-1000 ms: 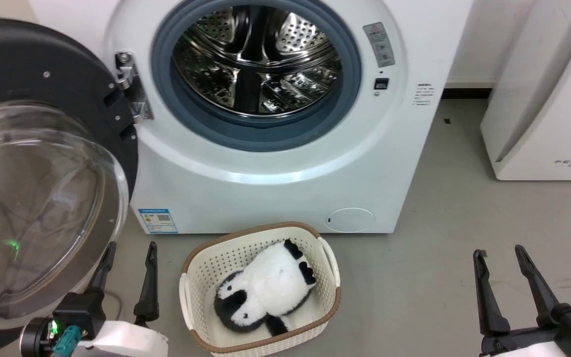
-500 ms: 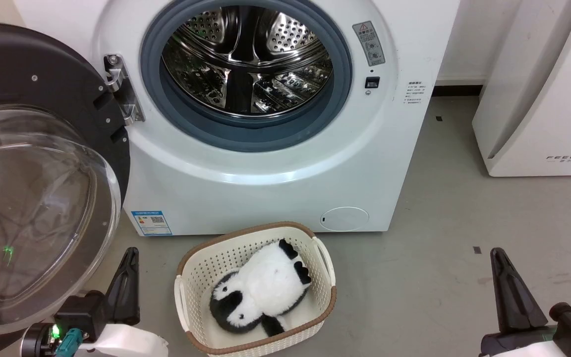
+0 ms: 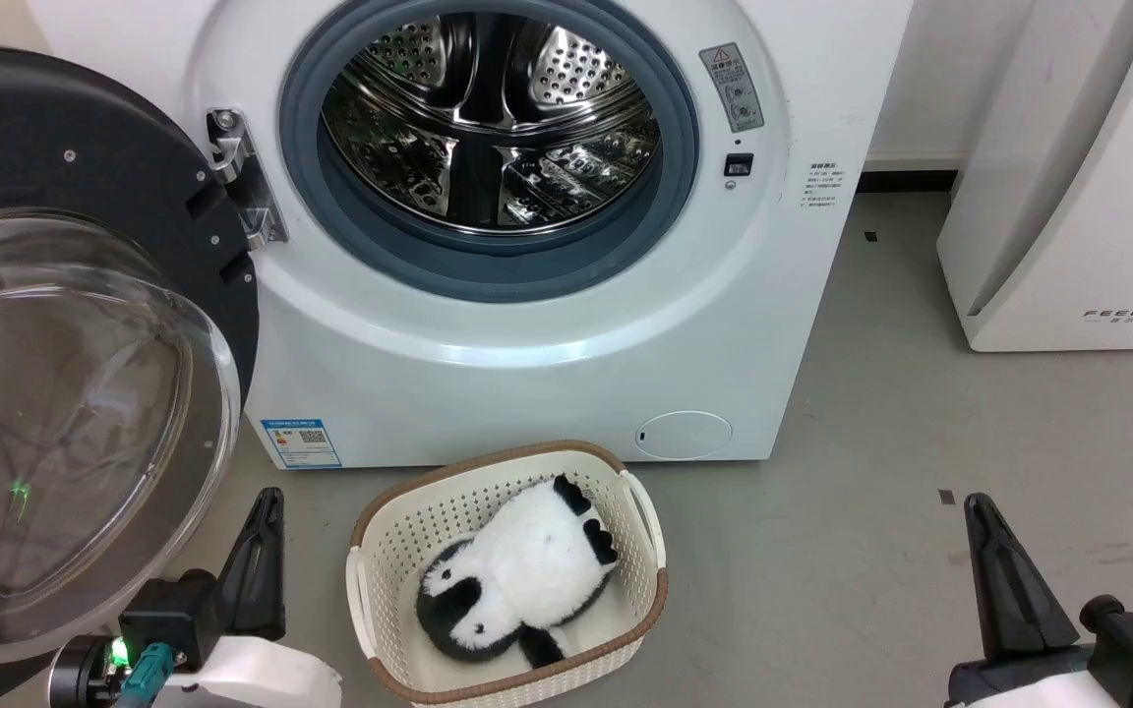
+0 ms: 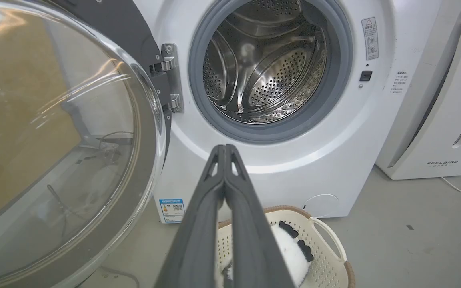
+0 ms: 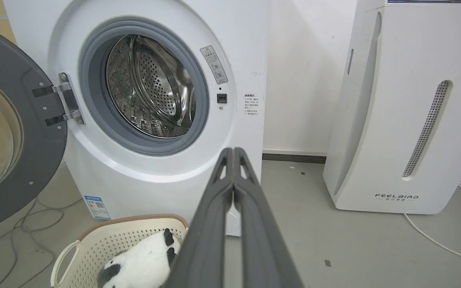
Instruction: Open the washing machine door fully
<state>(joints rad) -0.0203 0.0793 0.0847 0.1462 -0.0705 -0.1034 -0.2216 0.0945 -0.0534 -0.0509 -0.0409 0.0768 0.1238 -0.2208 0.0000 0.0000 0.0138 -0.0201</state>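
Since the washing machine door [image 3: 65, 374] stands swung wide on its hinge [image 3: 237, 182] at the left side of the machine, its clear glass bowl faces outward and the steel drum [image 3: 488, 118] is uncovered. The left gripper [image 3: 268, 511] hangs low near the lower edge of the door with its two fingers pressed together on nothing. The right gripper [image 3: 987, 516] is well apart at the lower right, also closed and empty, and between them a cream basket [image 3: 512, 454] with a panda toy [image 3: 537, 570] stands on the floor.
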